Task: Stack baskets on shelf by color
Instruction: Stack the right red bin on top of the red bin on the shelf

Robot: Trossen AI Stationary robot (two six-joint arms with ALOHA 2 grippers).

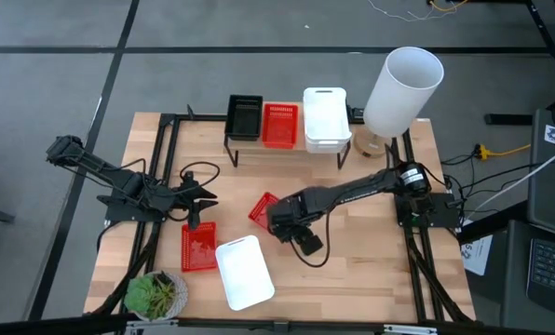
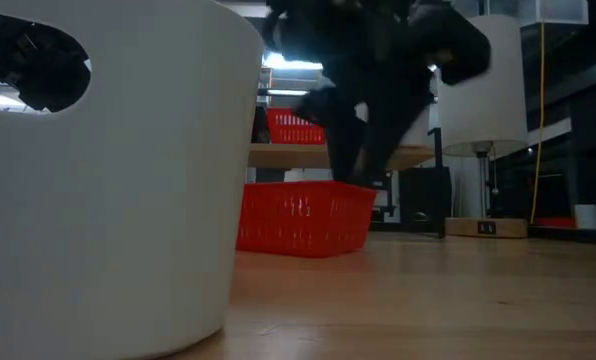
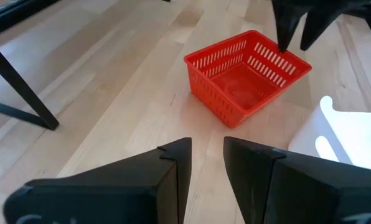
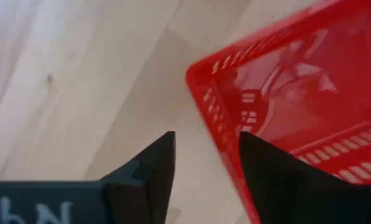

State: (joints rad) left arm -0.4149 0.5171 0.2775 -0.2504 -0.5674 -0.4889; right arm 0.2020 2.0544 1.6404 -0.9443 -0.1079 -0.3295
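Nearest the table's front edge, a green potted plant [image 1: 155, 294] sits at the left corner, with a white basket [image 1: 245, 272] just beside it standing upright. A flat red basket [image 1: 199, 247] rests touching that white one's left side, under the left gripper [image 1: 196, 210], whose fingers [image 3: 173, 168] stand parted with nothing between them.

At mid-table a second red basket [image 1: 262, 208] sits loose and turned at an angle. The right gripper [image 4: 205, 163] is at its edge, one finger [image 4: 279, 180] over the mesh wall and the other outside above the wood; the jaws straddle the rim with a gap, not yet clamped on it. In the left wrist view the same basket [image 3: 248, 76] shows upright and empty.

Farther back, the shelf [image 1: 290, 149] carries a black basket [image 1: 245, 117], a red basket [image 1: 279, 125] and stacked white baskets [image 1: 325, 119] side by side. A tall white cylinder [image 1: 403, 90] stands at the shelf's right end.
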